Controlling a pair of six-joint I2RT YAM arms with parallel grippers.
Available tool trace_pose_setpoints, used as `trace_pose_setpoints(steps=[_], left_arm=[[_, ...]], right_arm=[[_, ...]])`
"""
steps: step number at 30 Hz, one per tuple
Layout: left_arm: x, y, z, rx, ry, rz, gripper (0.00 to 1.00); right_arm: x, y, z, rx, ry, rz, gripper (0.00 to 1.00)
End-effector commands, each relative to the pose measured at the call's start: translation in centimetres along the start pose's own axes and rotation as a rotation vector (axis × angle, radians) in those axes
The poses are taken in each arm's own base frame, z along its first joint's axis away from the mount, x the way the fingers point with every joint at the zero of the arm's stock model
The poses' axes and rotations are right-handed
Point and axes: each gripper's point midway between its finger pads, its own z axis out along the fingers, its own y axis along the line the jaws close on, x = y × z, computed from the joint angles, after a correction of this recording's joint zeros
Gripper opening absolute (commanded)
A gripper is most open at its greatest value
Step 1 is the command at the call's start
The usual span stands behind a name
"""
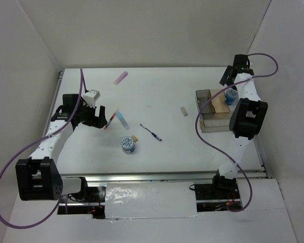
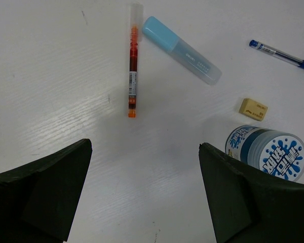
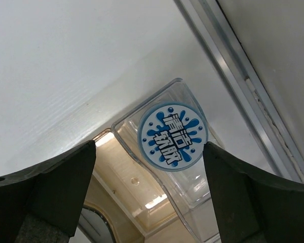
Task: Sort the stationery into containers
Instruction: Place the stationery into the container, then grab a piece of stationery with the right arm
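My left gripper (image 1: 101,120) (image 2: 145,144) is open and empty, low over the table, just short of the red pen (image 2: 133,66) (image 1: 111,121). The light-blue bar (image 2: 181,49) (image 1: 122,119) lies beside the pen. A blue-white tub (image 2: 271,152) (image 1: 127,145), the tan cube (image 2: 254,109) (image 1: 135,137) and the blue pen (image 2: 283,53) (image 1: 151,132) lie to its right. My right gripper (image 1: 226,77) (image 3: 149,144) is open above the second tub (image 3: 172,136) (image 1: 231,95), which sits in a clear corner compartment of the tray (image 1: 202,109) (image 3: 142,109).
The pink bar (image 1: 121,77) lies at the back. The beige block (image 1: 183,111) lies left of the tray. The tray has a tan section (image 3: 137,187) and a smoky-grey section (image 1: 209,122). A metal rail (image 3: 243,81) and the wall run just right of the tray.
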Motion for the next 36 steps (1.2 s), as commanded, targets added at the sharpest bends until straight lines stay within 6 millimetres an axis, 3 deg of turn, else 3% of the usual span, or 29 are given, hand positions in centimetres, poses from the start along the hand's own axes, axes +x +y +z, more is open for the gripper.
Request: trace_pose_setpoints(steps=[1,2,4,5,6,7,8,10,11,13,14,16,17,19,20,22,23,27,30,31,36], left_arm=[[-1.8,-0.2,-1.1,0.002,-0.063,0.014,0.99],[-2.0,-0.2,-1.4,0.001,-0.076,0.017,0.99],[-2.2,-0.5,-1.7,0.003,-0.086,0.021,0.99],[-2.5,-0.5,-2.1,-0.002,-0.097,0.023,0.99],[-2.5,-0.5,-2.2,-0.002,-0.098,0.024,0.99],[-2.5,-0.6,-2.5,0.002,-0.099,0.027,0.99],[-2.8,-1.0,-2.9,0.024,-0.112,0.036,0.99],[-2.9,-0.7,-3.6,0.036,-0.13,0.018,0.99],[-3.1,-0.7,-4.1,0.037,-0.142,0.014,0.99],[-3.1,-0.7,-4.5,0.057,-0.148,0.006,0.99],[-3.1,-0.8,-4.7,0.064,-0.15,0.007,0.99],[-3.2,-1.0,-5.0,0.078,-0.159,-0.001,0.99],[-3.2,-1.0,-5.2,0.075,-0.159,-0.007,0.99],[-3.3,-0.9,-5.4,0.072,-0.167,-0.012,0.99],[-3.2,-0.7,-5.5,0.069,-0.168,-0.021,0.99],[-3.1,-0.7,-5.6,0.077,-0.172,-0.027,0.99],[-2.8,-0.7,-5.6,0.079,-0.166,-0.036,0.99],[-2.4,-0.6,-5.4,0.091,-0.153,-0.046,0.99],[-2.2,-0.3,-5.3,0.088,-0.149,-0.053,0.99],[-2.1,-0.2,-5.3,0.088,-0.148,-0.051,0.99],[-1.7,0.1,-4.7,0.084,-0.137,-0.065,0.99]], right_arm=[[-2.4,1.0,-2.0,-0.072,-0.046,-0.004,0.92],[-3.4,1.3,-3.8,-0.104,-0.079,-0.025,0.9],[-2.9,3.1,-5.7,-0.179,-0.104,-0.08,0.9],[-4.4,4.0,-9.2,-0.245,-0.18,-0.135,0.9],[-3.7,4.8,-10.0,-0.28,-0.199,-0.177,0.9],[-3.3,6.7,-12.1,-0.343,-0.222,-0.239,0.9],[-3.0,8.0,-15.5,-0.447,-0.26,-0.35,0.91],[-0.7,11.6,-19.9,-0.623,-0.268,-0.498,0.92],[0.2,13.0,-23.5,-0.75,-0.302,-0.583,0.93],[4.5,15.5,-26.5,-0.873,-0.238,-0.688,0.95],[8.1,17.7,-29.5,-0.976,-0.203,-0.782,0.99],[11.8,19.7,-32.0,-1.062,-0.174,-0.883,1.0],[15.2,21.5,-34.3,-1.128,-0.169,-0.973,1.0],[18.3,23.2,-36.2,-1.182,-0.176,-1.047,1.0],[21.0,24.7,-37.8,-1.237,-0.176,-1.109,1.0],[24.0,26.2,-38.3,-1.265,-0.148,-1.176,1.0],[26.0,27.1,-39.8,-1.306,-0.139,-1.224,1.0],[32.8,29.0,-40.4,-1.348,-0.029,-1.353,1.0],[36.1,29.6,-40.7,-1.361,-0.01,-1.398,1.0],[37.1,29.9,-39.9,-1.335,0.003,-1.397,1.0],[40.3,31.0,-39.1,-1.297,0.06,-1.401,1.0]])
